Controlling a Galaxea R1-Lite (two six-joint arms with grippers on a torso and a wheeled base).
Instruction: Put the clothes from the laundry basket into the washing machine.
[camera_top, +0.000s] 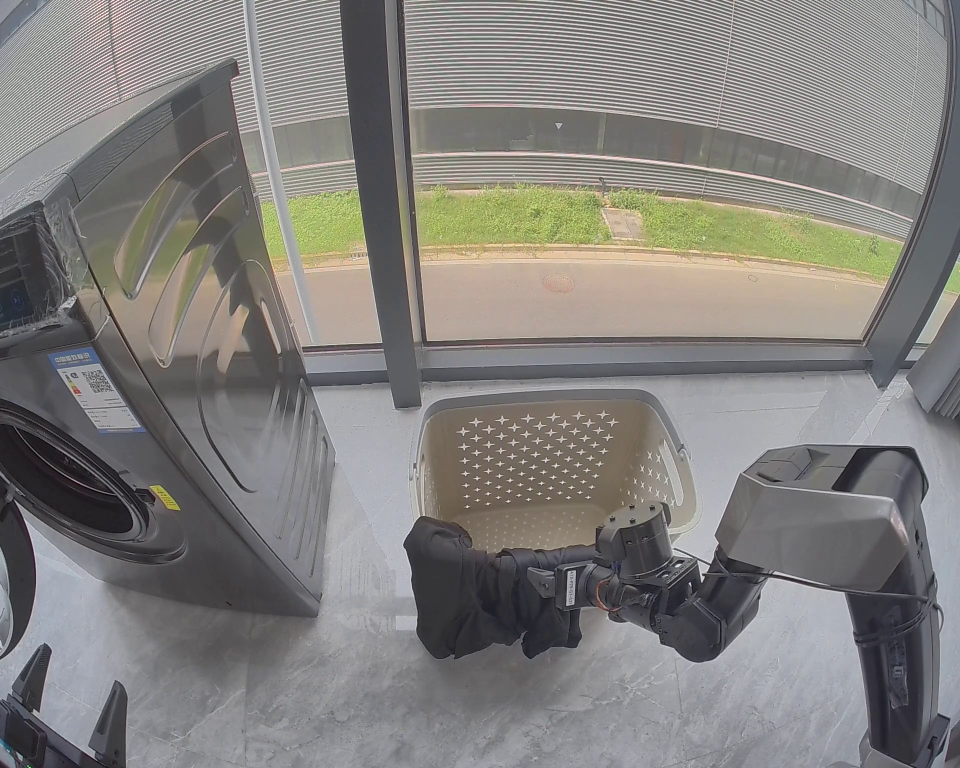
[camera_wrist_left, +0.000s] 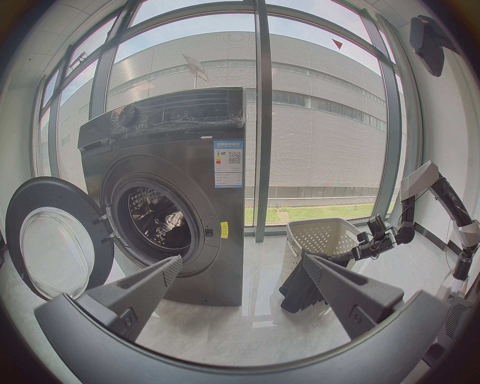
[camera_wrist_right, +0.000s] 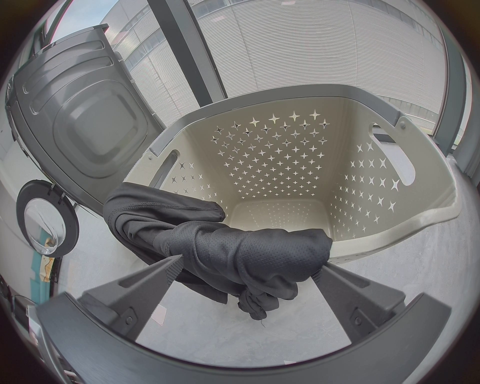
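R tool (camera_top: 540, 590) is open around a black garment (camera_top: 470, 595), fabric bunched between its fingers (camera_wrist_right: 172, 267). It sits low, at the near edge of the laundry basket (camera_top: 550, 400), on the side toward the washing machine (camera_top: 200, 350). Most of the cloth hangs past the tool, outside the basket and down toward the floor (camera_top: 300, 700). Can't tell if the hem touches the floor or if the cloth rests on the basket rim. In the R wrist view the garment (camera_wrist_right: 225, 245) crosses in front of the basket's near rim, w/ a fold drooping below the R tool (camera_wrist_right: 247, 280).

Basket is cream plastic w/ star-shaped holes and handle slots. It stands upright on the floor, just in front of the window (camera_top: 650, 150), and its bare bottom shows.

Washer is a dark grey front-loader, to the robot's left of the basket, near it but not touching. Its round door (camera_wrist_left: 55, 235) is swung wide open and the drum opening (camera_wrist_left: 155, 220) is uncovered.

L tool (camera_wrist_left: 241, 260) has its fingers spread apart. It sits at the robot's left (camera_top: 72, 690), in front of the washer and facing the drum opening, well apart from the garment (camera_wrist_left: 300, 287) and the basket (camera_wrist_left: 320, 222).
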